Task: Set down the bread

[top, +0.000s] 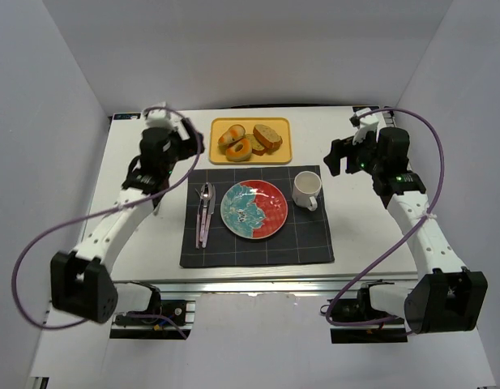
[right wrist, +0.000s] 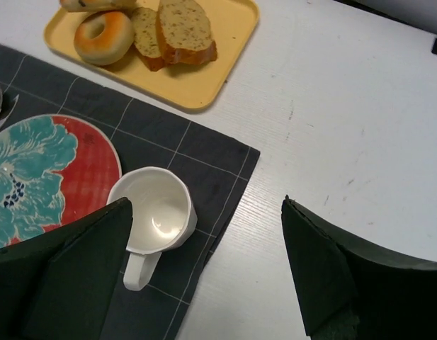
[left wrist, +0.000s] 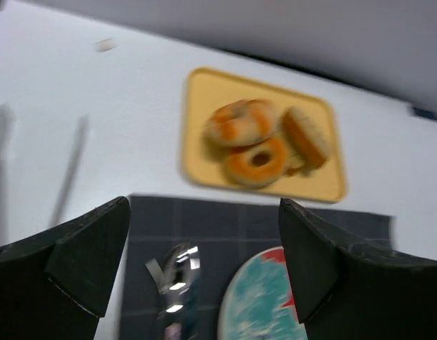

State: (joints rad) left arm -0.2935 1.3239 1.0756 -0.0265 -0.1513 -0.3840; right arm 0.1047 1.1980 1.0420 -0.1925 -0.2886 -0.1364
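Note:
The bread [top: 231, 134], a glossy golden-brown knotted roll, lies at the left of the yellow tray [top: 275, 154] at the back of the table. In the left wrist view the roll [left wrist: 241, 122] is blurred, far ahead of the fingers. In the right wrist view only its edge [right wrist: 91, 3] shows at the top. My left gripper [top: 187, 142] is open and empty, held left of the tray. My right gripper [top: 340, 156] is open and empty, held right of the white mug [top: 306, 190].
A ring bagel [top: 238, 149] and tan bread slices [top: 266, 136] share the tray. A dark placemat [top: 258, 251] holds a red and teal plate [top: 254, 209], the mug and cutlery [top: 205, 211]. White walls enclose the table.

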